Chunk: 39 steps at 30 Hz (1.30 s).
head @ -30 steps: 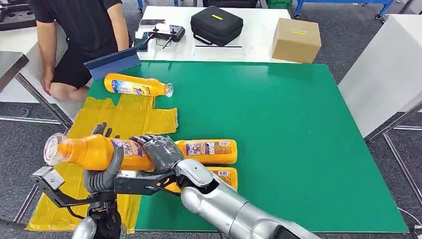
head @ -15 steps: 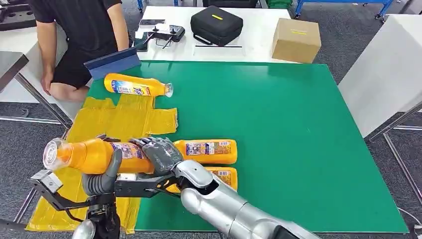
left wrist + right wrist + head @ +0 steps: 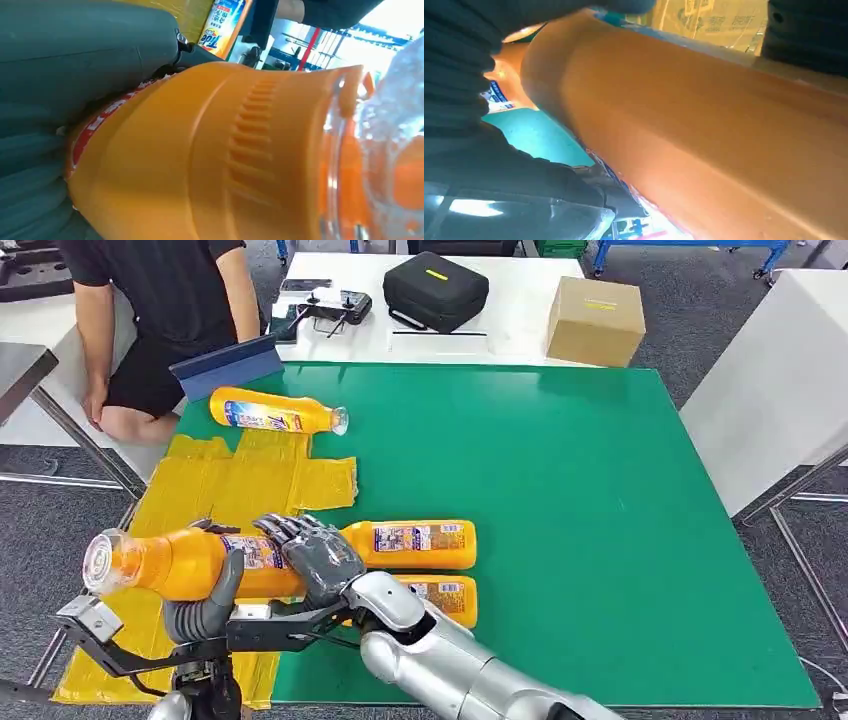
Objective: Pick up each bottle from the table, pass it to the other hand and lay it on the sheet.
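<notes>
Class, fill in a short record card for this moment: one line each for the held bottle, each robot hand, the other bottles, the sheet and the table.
held bottle: orange bottle lying sideways in the air above the near left of the table, clear cap toward the left
left hand: grips it from below, near the neck
right hand: fingers over its labelled body
other bottles: two bottles lying side by side on the table, one far bottle at the sheet's far end
sheet: yellow sheet, crinkled, on the table's left side
table: green table
</notes>
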Tool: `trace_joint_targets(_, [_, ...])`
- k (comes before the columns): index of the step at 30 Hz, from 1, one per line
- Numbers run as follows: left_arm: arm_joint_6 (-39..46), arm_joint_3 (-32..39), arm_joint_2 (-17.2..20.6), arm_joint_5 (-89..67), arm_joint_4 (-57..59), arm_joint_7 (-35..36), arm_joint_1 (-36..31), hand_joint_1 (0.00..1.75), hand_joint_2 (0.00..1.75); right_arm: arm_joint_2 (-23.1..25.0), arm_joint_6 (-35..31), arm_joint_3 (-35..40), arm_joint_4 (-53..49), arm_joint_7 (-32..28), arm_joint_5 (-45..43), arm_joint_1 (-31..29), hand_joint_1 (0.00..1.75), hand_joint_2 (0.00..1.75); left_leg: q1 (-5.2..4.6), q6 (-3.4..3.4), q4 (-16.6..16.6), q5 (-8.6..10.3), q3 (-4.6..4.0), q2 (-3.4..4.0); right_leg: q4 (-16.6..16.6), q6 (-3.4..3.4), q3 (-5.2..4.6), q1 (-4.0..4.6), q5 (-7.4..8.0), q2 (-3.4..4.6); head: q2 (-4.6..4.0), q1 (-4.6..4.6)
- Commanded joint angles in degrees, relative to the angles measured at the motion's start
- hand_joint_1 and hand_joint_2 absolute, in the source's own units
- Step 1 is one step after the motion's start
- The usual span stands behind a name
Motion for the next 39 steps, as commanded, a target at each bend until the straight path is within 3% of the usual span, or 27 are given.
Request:
trace_joint_targets(1, [-0.61, -0.74, 0.50, -0.12, -1.35, -0.47, -2.25, 1.75, 1.75, -1.07, -0.18, -4.75, -1.82, -2.56, 1.13, 1.28, 0.00, 0.00, 0.10, -0.22, 0.01, -0.03, 0.08, -0.11, -0.05, -0.13, 0.16, 0.09, -0.05, -0.13, 0.00, -0.02])
trace_joint_targets(19, [-1.58, 0.88, 1.92, 1.62, -0.77, -0.35, -4.92, 1.75, 1.75, -5.64, -0.61, -12.59, -11.96, -1.88, 0.51, 0.28, 0.00, 0.00, 0.07, -0.23, 0.00, -0.03, 0.11, -0.11, -0.04, -0.13, 0.19, 0.06, -0.05, -0.13, 0.00, 0.00])
trace_joint_targets(24, [-2.23, 5.14, 3.97, -0.30, -1.11, -0.37, -3.88, 1.75, 1.75, -13.36, -0.31, -20.97, -25.35, -1.06, 0.94, 0.43, 0.00, 0.00, 0.09, -0.28, 0.06, -0.02, 0.08, -0.25, -0.01, -0.16, 0.20, 0.08, -0.08, -0.27, 0.00, 0.00])
trace_joint_targets(30, [-4.23, 10.83, 6.93, -7.51, 2.16, 0.09, -6.22, 1.75, 1.75, -19.10, 2.48, -30.81, -38.32, -2.66, 4.98, 5.66, 0.00, 0.00, 0.09, -0.32, 0.04, -0.03, 0.14, -0.27, -0.05, -0.19, 0.29, 0.08, -0.08, -0.29, 0.00, 0.02])
trace_joint_targets(35, [-5.22, 13.09, 8.07, -11.83, 7.23, 2.72, -11.77, 1.75, 1.75, -19.01, 3.95, -32.74, -41.41, -4.04, 5.72, 8.09, 0.00, 0.00, 0.06, -0.29, 0.02, 0.05, 0.12, -0.57, -0.06, -0.16, 0.29, 0.05, -0.10, -0.56, 0.00, 0.02])
trace_joint_targets(39, [-5.38, 12.88, 7.61, -11.99, 6.78, 2.72, -11.20, 1.75, 1.75, -18.60, 3.96, -32.21, -40.68, -3.95, 6.01, 7.72, 0.00, 0.00, 0.05, -0.20, 0.02, -0.01, 0.07, -0.03, -0.05, -0.09, 0.14, 0.05, 0.02, -0.06, 0.00, 0.00])
